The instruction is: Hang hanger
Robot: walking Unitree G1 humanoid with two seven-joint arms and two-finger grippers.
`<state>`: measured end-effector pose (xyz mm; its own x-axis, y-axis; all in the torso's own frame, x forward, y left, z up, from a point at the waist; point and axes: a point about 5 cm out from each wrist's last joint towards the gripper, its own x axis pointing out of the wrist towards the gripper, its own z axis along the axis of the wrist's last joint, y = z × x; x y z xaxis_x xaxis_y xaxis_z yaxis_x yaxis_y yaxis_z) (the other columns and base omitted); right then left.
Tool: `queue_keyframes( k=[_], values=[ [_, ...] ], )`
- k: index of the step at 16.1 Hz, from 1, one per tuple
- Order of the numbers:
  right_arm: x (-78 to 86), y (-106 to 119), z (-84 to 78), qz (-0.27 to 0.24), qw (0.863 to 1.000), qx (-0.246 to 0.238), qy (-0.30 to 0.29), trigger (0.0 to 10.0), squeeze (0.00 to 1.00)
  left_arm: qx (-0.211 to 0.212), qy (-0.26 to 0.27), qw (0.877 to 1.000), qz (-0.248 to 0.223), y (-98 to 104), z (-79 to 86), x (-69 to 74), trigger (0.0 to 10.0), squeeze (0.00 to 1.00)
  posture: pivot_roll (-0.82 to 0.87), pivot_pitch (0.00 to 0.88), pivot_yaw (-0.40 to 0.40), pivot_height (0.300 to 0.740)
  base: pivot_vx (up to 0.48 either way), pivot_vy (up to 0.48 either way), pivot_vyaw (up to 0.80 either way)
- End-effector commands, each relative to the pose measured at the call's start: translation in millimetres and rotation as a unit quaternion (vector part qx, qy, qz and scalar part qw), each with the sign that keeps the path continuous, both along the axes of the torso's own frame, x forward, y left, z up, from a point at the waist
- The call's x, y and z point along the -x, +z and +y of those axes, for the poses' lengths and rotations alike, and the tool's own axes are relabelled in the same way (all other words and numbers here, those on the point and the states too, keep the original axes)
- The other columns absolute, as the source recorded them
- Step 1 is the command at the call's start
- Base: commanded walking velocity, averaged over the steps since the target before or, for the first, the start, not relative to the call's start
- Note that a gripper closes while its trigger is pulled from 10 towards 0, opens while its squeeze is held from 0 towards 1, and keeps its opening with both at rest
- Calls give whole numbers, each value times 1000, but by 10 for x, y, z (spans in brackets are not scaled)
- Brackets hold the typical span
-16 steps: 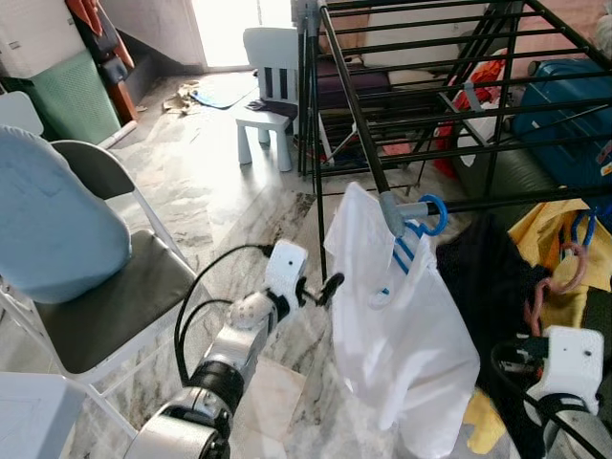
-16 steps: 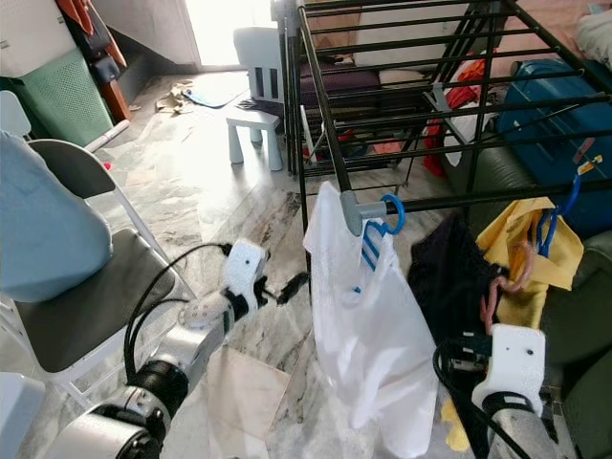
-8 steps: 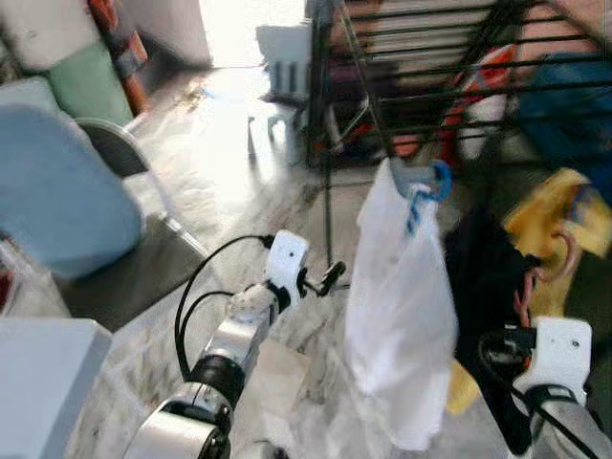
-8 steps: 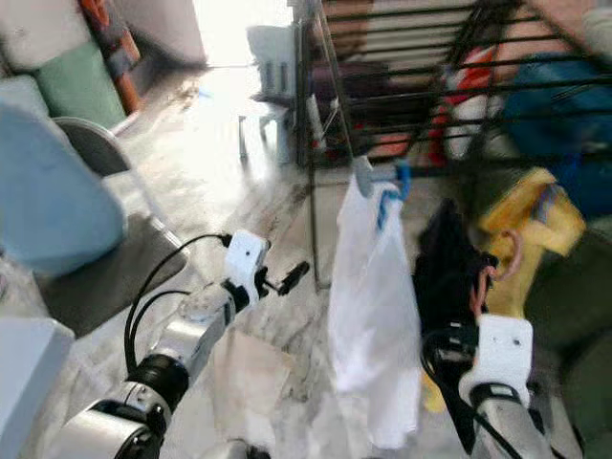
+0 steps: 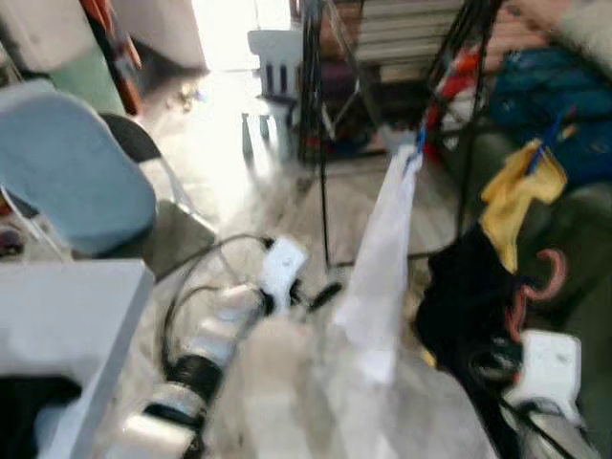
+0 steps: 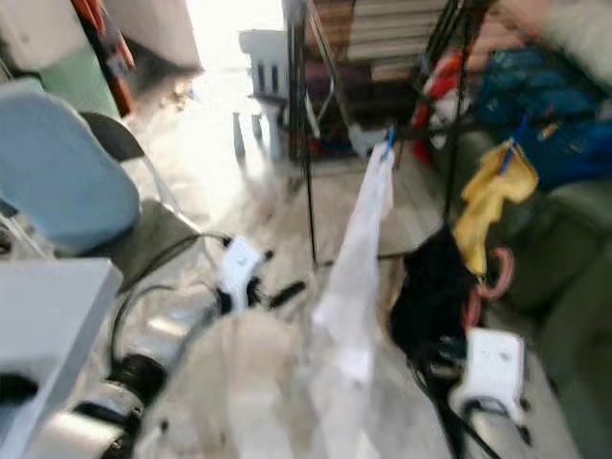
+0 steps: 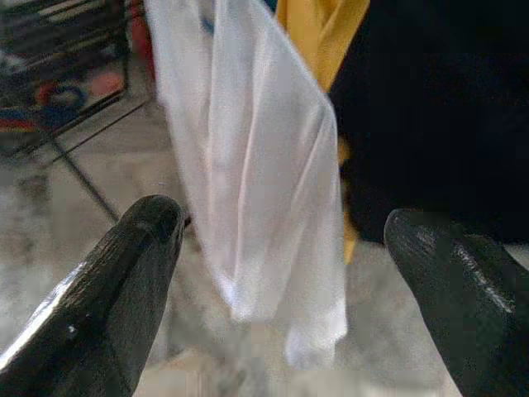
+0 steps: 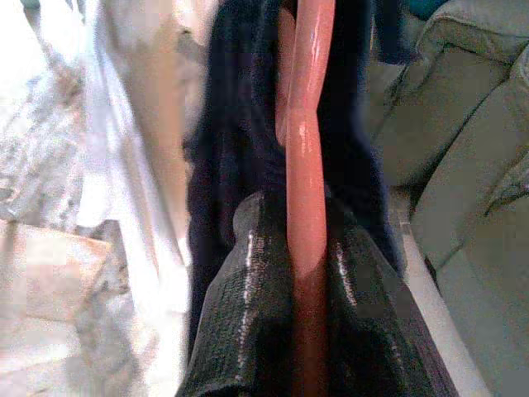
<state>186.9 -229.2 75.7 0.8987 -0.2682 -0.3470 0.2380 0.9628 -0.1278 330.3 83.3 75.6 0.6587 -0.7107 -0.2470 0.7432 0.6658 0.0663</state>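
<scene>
Two grippers are seen before a drying rack (image 5: 320,143). The right gripper (image 8: 306,331) is clamped on a pink hanger (image 5: 535,287) carrying a dark garment (image 5: 464,296), low at the right, well below the rack bars, probably so it can be lifted onto one. The left gripper (image 7: 281,248) is held with fingers wide apart, empty, facing a white shirt (image 5: 382,249) already hung on the rack. A yellow garment (image 5: 512,186) is hung farther right. Head views are blurred.

no readable text, labels, brands or numbers, views blurred
</scene>
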Motion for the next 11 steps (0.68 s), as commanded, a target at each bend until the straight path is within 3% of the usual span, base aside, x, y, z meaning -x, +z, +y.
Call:
queue_keyframes(
  k=[1,6,11],
  values=[
    [-57,67,-5,-19,1000,13,-1,10000,0,-4,-5,1000,-2,19,-26,-13,10000,0,-100,0,70,740,-345,0,0],
    [-177,77,67,-29,999,15,10,10000,0,26,41,999,13,-54,-174,29,10000,0,-113,0,89,740,-343,0,0],
    [-281,121,82,-33,999,14,17,10000,0,25,56,998,17,-88,-202,38,10000,0,-105,0,89,740,-342,0,0]
  ],
)
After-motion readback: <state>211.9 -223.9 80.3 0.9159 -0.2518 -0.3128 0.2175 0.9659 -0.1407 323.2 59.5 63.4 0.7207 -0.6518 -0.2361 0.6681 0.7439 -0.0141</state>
